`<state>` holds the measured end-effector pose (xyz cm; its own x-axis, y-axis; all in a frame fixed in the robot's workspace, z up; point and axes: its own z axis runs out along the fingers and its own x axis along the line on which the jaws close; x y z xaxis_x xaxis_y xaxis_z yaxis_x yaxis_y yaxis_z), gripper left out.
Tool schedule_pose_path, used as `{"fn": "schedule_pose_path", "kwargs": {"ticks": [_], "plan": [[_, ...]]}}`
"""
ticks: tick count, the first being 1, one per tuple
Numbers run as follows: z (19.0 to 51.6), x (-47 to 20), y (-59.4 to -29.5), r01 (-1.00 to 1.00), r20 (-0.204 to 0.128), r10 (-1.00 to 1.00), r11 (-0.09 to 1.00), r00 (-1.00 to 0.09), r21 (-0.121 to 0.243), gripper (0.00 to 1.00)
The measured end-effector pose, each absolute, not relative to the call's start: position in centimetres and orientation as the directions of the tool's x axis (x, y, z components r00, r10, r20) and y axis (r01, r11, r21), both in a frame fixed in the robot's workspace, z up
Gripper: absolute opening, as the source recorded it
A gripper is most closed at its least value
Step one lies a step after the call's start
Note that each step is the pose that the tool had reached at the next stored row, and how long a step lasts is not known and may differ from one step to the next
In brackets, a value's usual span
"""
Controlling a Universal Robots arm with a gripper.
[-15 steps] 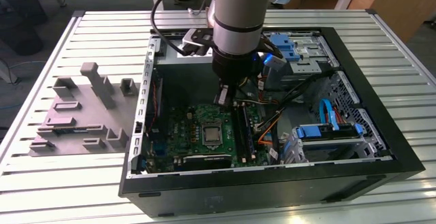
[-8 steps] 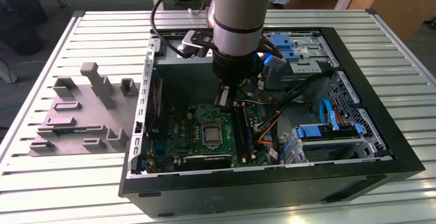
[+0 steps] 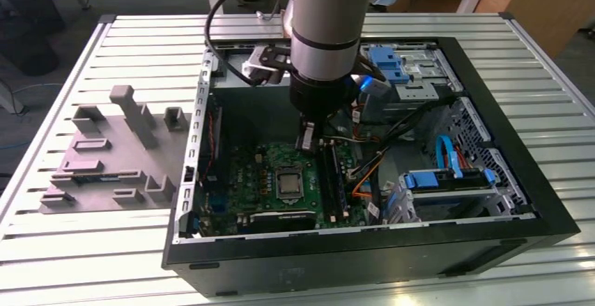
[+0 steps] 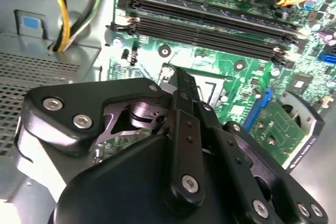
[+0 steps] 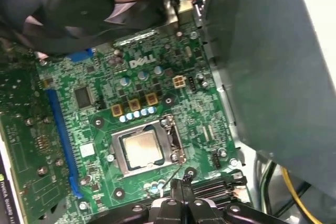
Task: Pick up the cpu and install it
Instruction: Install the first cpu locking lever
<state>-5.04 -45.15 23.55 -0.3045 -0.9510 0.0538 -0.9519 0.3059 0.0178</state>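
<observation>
I have the arm (image 3: 321,34) reaching down into the case (image 3: 520,180) over the board (image 5: 105,108). The cpu (image 5: 142,147) already lies in its socket (image 5: 148,148) mid-board. My gripper (image 5: 181,186) hangs just beside it, fingers together, empty. I'd judge seating flatness carefully.

Green motherboard (image 5: 157,93) showing silver-grey cpu (image 5: 143,148), blue slot (image 5: 60,135), black memory slots (image 4: 205,22); black case (image 3: 372,257), grey ribbed table (image 3: 93,250), black gripper (image 4: 181,85).
</observation>
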Motion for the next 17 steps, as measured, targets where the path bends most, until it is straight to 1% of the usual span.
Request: {"fn": "schedule_pose_path", "kwargs": {"ticks": [4,8,11,15,17], "plan": [[23.49,-5.08,-45.61,-0.957,0.053,-0.956,0.290,-0.289,0.018,0.11],[23.24,-5.08,-45.61,-0.974,0.054,-0.973,0.224,-0.223,0.018,0.11],[23.21,-5.10,-45.71,-0.978,0.055,-0.977,0.207,-0.206,0.018,0.11],[23.12,-5.10,-45.72,-0.983,0.063,-0.982,0.181,-0.180,0.017,0.11],[23.10,-5.10,-45.72,-0.985,0.073,-0.983,0.169,-0.167,0.015,0.11]]}}
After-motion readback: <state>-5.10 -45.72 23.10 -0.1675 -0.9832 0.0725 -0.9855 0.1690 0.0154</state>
